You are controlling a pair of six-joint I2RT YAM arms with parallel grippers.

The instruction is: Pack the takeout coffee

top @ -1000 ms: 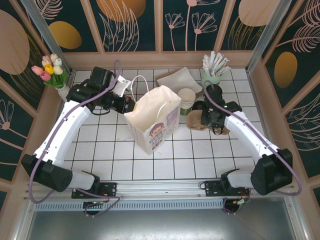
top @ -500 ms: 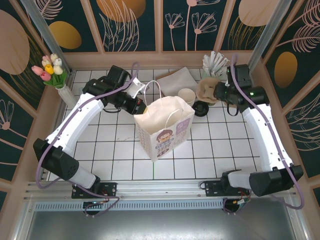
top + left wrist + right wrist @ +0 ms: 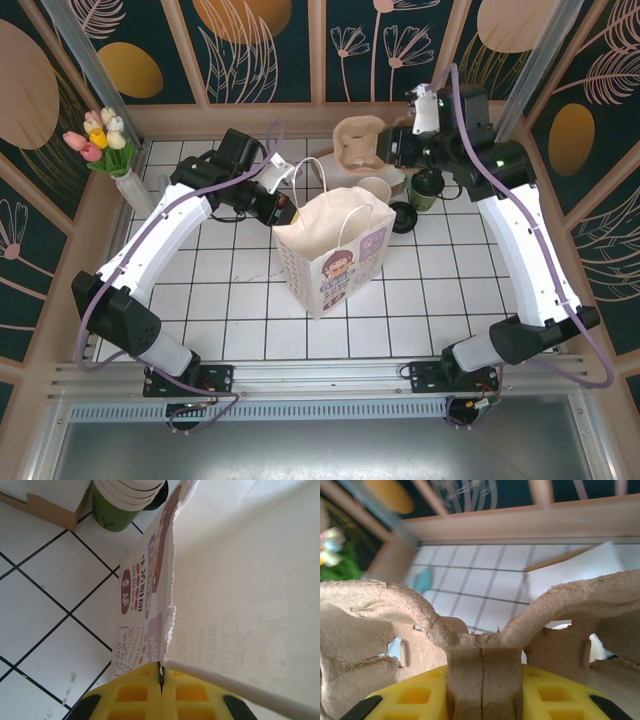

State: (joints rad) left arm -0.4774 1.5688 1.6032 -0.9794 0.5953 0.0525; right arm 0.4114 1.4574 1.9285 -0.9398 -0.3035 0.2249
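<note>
While left hand (image 3: 281, 205) pinches paper bag (image 3: 335, 255), right hand (image 3: 397, 150) clamps cardboard carrier (image 3: 360, 140), takeout coffee (image 3: 404, 218) half-hidden

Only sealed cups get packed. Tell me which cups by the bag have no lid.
The stack of cream-rimmed cups behind the paper bag: open tops, nested. The dark cup to its right wears a round black lid.

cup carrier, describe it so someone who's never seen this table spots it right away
Find the white paper bag standing mid-table, then look just past it toward the back wall. There the right gripper holds up a brown moulded-pulp cup carrier by its centre ridge. Unlike the lidless cups stacked beside the bag, it is bare cardboard with round wells.
</note>
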